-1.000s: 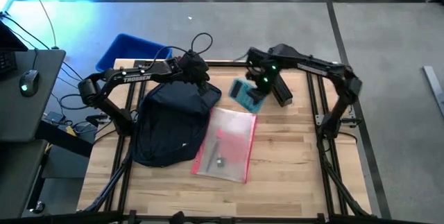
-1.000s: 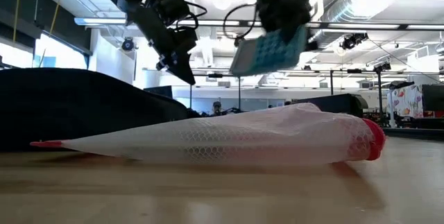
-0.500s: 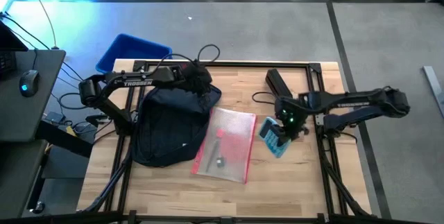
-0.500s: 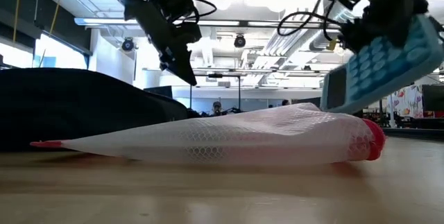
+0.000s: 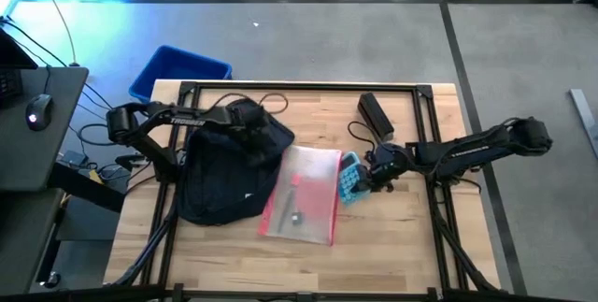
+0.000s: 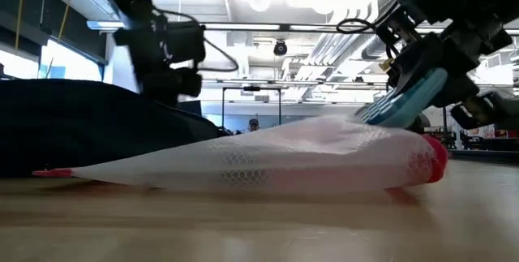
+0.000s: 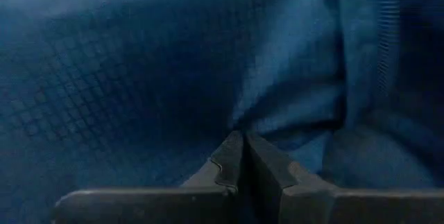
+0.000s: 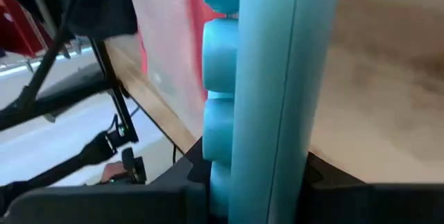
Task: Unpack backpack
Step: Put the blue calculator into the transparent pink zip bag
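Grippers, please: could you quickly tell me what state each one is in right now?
Left gripper: shut, empty, at the backpack.
Right gripper: shut on the light blue calculator, beside the mesh pouch.

I see a mesh pouch (image 5: 304, 195), pink and translucent with red items inside, lying flat mid-table (image 5: 392, 237). A teal calculator (image 5: 349, 179) sits tilted at the pouch's right edge. A small black box (image 5: 375, 113) lies near the table's far edge. Beyond the far left corner stands a blue bin (image 5: 174, 66). On the desk (image 5: 28, 143) at left rests a mouse (image 5: 37, 110).
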`<state>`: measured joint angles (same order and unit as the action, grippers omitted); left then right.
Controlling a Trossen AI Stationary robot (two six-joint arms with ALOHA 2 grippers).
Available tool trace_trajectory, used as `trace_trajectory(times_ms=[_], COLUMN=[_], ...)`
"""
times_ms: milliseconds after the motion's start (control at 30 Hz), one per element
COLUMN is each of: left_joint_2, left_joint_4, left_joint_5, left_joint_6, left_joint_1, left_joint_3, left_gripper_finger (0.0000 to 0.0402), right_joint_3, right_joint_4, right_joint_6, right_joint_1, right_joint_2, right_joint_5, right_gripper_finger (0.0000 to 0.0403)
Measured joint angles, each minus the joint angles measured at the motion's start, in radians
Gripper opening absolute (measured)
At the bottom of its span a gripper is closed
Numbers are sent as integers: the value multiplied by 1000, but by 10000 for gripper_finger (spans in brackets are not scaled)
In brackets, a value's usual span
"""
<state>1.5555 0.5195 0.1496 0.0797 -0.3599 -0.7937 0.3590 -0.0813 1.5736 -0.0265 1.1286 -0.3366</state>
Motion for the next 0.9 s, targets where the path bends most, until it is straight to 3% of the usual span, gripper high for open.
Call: trace_trajectory(times_ms=[233, 533, 700, 900], left_joint_2=[-5, 0, -31, -143], left_joint_4=[-105, -217, 19, 235], left_joint_5=[8, -19, -219, -241], left_joint_6=[60, 107, 137, 198], left_joint_1=[70, 128, 127, 146], left_joint_3=[103, 112, 34, -109], left_gripper_finger=[0, 0, 0, 0], right_joint_3=[1, 4, 7, 6], right_joint_4=[-82, -518, -657, -842], right_joint_6=[-65, -238, -273, -270], right_joint_1=[-1, -1, -1, -5], right_joint_2=[65, 349, 483, 584], right_joint_5=[46, 97, 136, 179], right_gripper_finger=[67, 67, 67, 67])
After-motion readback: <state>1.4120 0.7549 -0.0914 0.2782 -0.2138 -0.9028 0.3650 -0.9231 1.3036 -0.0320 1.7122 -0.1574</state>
